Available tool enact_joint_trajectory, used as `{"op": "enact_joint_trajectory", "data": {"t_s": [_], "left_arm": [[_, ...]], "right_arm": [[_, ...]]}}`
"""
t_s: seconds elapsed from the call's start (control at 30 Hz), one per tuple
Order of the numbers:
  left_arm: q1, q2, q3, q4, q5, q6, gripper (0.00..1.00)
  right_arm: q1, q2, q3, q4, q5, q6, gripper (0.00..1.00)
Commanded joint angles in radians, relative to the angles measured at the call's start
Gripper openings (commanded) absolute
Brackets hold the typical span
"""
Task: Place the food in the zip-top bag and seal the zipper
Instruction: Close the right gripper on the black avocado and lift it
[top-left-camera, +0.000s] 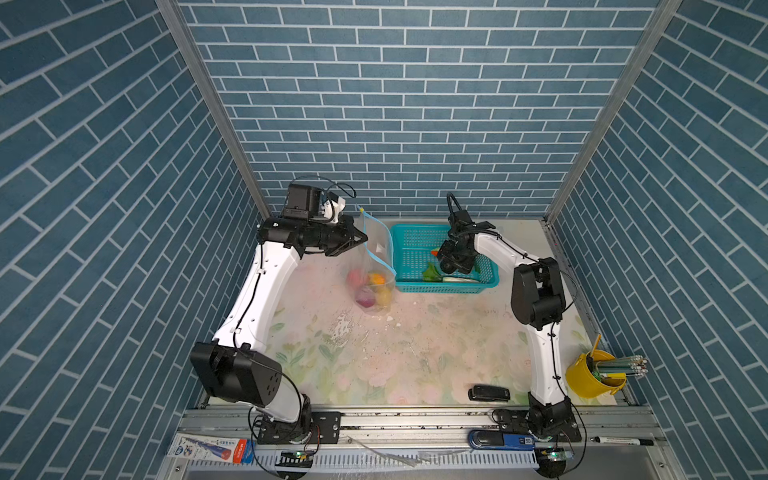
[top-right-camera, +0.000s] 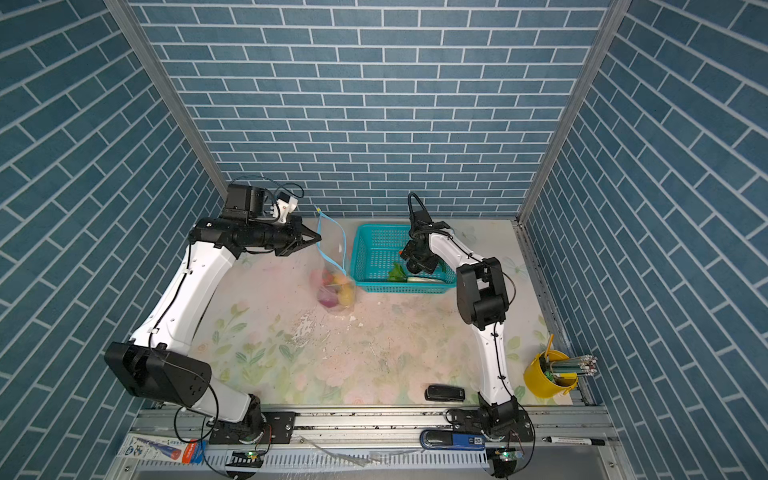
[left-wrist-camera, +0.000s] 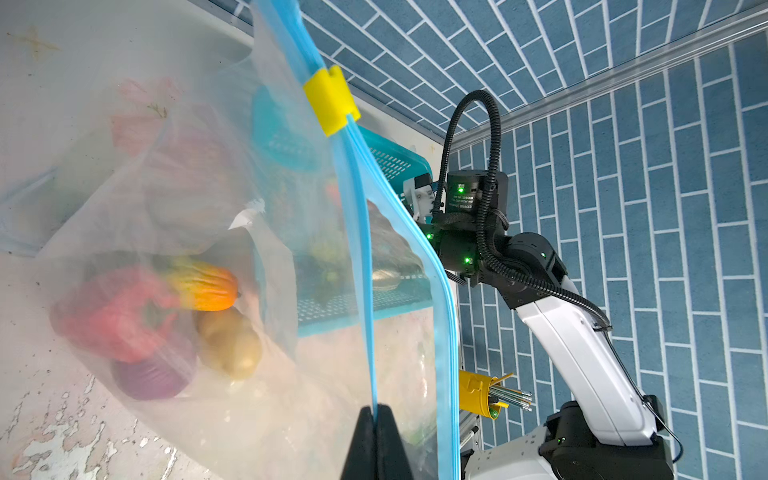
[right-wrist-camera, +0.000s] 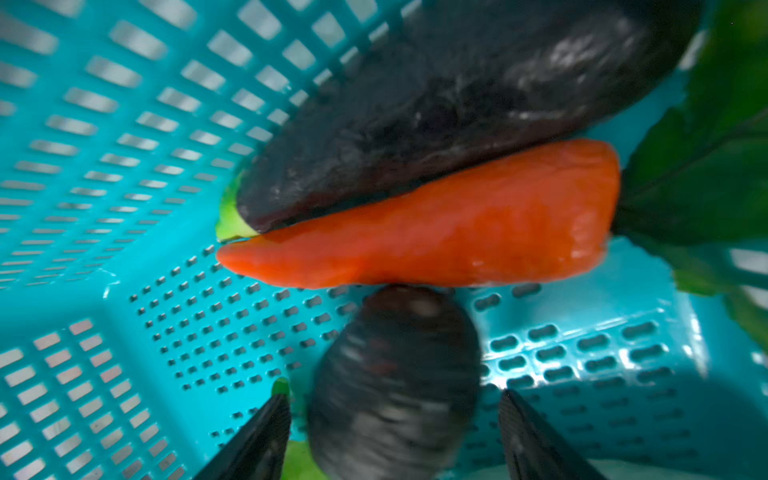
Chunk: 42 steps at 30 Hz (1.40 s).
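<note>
one clenched left gripper (left-wrist-camera: 376, 413) holds the zipper (left-wrist-camera: 361, 249) beside the basket (top-left-camera: 440, 286); centre the spread right gripper (right-wrist-camera: 394, 397) on the dark piece (right-wrist-camera: 395, 353).

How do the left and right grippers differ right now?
Left gripper has its jaws shut on the zipper, holding the zip-top bag up; right gripper has jaws open. Left is outside the basket; right is down inside it, straddling a small dark vegetable. Both are black.

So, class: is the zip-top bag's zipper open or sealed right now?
Open. In the left wrist view the two blue strips of the zipper stand apart past the yellow slider, and the left claw pinches only one strip.
</note>
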<state>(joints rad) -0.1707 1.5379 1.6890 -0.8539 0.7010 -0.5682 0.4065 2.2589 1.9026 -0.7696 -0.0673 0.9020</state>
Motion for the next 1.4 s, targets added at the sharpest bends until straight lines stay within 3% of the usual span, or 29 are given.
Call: {"op": "enact_joint_trajectory", "data": {"t_s": [0.0,0.8,1.37], "left_arm": [[-0.007,-0.016,-0.012,0.009,0.005,0.005,0.00],[-0.010,-0.022,-0.017,0.010,0.004,0.003,0.00],[-0.024,-0.013,-0.011,0.016,0.000,-0.007,0.00]], "right_arm": [[-0.009,0.020,0.051,-0.001,-0.014,0.054,0.79],[-0.023,-0.035,-0.036,0.095,-0.061,-0.009,0.53],[-0.010,-0.212,-0.064,0.077,-0.026,-0.122,0.48]]}}
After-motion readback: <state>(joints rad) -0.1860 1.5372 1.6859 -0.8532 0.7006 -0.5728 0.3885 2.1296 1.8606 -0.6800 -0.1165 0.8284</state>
